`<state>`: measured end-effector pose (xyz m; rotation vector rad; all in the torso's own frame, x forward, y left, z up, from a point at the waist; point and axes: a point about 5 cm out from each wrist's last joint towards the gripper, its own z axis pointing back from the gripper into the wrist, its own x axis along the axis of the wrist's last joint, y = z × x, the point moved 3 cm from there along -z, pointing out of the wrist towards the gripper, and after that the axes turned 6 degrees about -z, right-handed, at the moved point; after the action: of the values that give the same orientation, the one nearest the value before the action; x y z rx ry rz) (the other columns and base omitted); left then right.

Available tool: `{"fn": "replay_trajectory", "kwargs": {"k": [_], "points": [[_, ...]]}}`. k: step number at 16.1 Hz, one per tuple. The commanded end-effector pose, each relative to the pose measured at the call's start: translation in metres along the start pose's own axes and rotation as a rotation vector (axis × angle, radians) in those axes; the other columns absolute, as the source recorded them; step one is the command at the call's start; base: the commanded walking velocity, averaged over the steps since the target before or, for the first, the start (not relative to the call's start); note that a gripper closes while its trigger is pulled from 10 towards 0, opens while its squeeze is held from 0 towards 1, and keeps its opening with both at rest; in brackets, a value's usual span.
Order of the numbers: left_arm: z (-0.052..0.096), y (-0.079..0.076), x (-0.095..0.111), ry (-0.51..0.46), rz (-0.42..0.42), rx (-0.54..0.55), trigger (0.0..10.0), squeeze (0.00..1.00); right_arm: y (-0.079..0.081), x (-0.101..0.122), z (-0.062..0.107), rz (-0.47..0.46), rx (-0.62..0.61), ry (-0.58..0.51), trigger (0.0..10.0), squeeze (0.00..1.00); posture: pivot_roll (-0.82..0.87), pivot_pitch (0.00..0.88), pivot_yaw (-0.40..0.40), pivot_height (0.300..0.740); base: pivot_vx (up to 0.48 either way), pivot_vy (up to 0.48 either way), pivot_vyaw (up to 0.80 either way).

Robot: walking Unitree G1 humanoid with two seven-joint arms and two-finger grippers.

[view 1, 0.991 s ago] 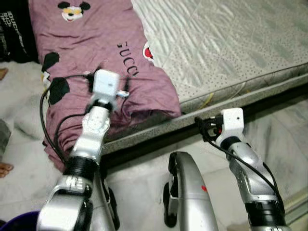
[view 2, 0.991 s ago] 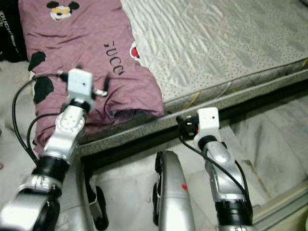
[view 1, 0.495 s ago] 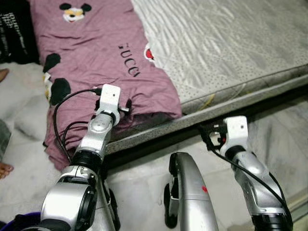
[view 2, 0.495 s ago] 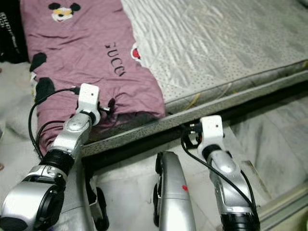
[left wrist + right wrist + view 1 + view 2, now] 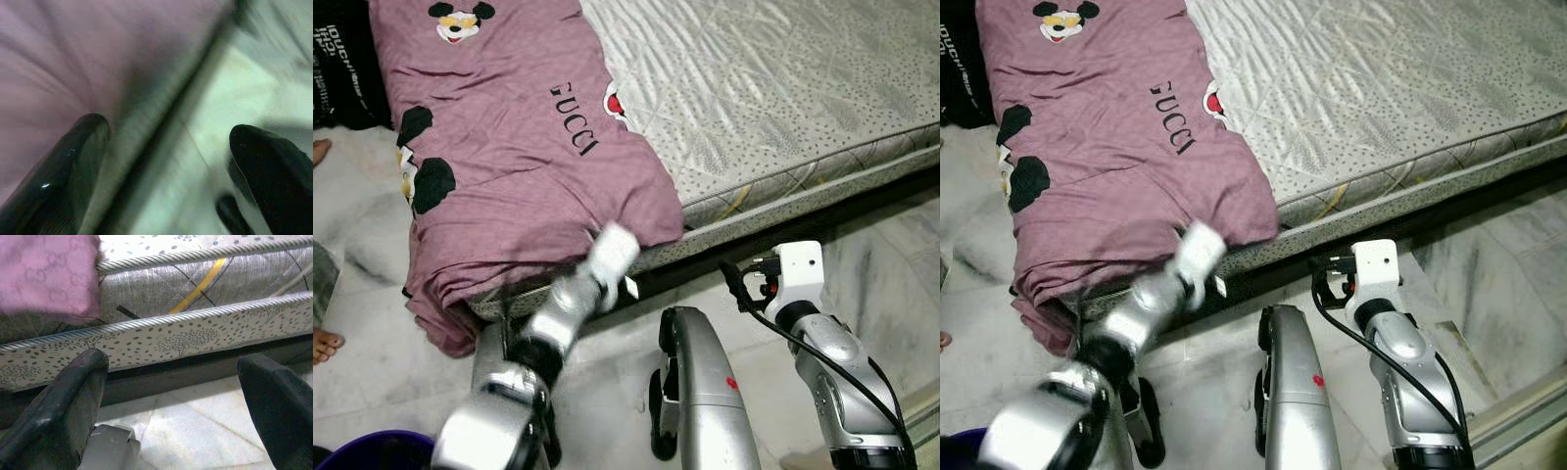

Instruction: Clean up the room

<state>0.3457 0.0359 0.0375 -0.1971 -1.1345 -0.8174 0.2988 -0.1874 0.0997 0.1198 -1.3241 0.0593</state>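
Pale marble floor (image 5: pixel 372 352) runs beside a low bed, where I see the mauve cotton blanket printed with cartoon mouse heads and black lettering (image 5: pixel 509 147) lying across the left part of the grey quilted mattress (image 5: pixel 773 88), its folded end hanging over the mattress edge toward the floor. My left gripper (image 5: pixel 161 161), blurred in the head views, sits at the blanket's lower right corner by the mattress edge; its wrist view shows both black fingers (image 5: pixel 58 171) spread wide with nothing between them, the blanket just beyond. My right gripper (image 5: pixel 171 401) hovers over the floor before the patterned mattress side (image 5: pixel 186 340), fingers likewise wide apart and empty. A person's bare foot (image 5: pixel 325 345) rests on the floor at far left, near a dark blue basin rim (image 5: pixel 372 448).
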Motion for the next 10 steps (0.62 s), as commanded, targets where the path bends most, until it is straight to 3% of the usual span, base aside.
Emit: {"fn": "replay_trajectory", "kwargs": {"k": [1,2,3,5,8,10], "points": [[0.001,-0.005,-0.008,0.019,-0.017,-0.022,10.0,0.00,-0.001,-0.001,0.002,-0.009,-0.011,0.007,10.0,0.00,-0.22,0.316,-0.043,0.537,0.000,0.000,0.00],[0.002,0.000,-0.004,-0.001,0.000,-0.003,10.0,0.00,0.000,-0.001,0.001,-0.011,-0.010,0.005,10.0,0.00,-0.21,0.310,-0.041,0.537,0.000,0.000,0.00],[0.005,0.008,0.001,-0.031,-0.026,0.005,10.0,0.00,0.002,0.000,-0.004,-0.020,-0.009,-0.004,10.0,0.00,-0.19,0.293,-0.034,0.537,0.000,0.000,0.00],[0.007,0.009,0.006,-0.047,-0.081,-0.028,10.0,0.00,0.006,0.003,-0.010,-0.027,-0.005,-0.019,10.0,0.00,-0.18,0.274,-0.028,0.537,0.000,0.000,0.00],[0.008,-0.005,0.015,-0.082,-0.149,-0.115,10.0,0.00,0.012,0.006,-0.018,-0.031,0.009,-0.034,10.0,0.00,-0.16,0.250,-0.027,0.537,0.000,0.000,0.00],[0.007,-0.023,0.022,-0.105,-0.197,-0.190,10.0,0.00,0.015,0.009,-0.024,-0.032,0.011,-0.047,10.0,0.00,-0.15,0.233,-0.023,0.537,0.000,0.000,0.00]]}}
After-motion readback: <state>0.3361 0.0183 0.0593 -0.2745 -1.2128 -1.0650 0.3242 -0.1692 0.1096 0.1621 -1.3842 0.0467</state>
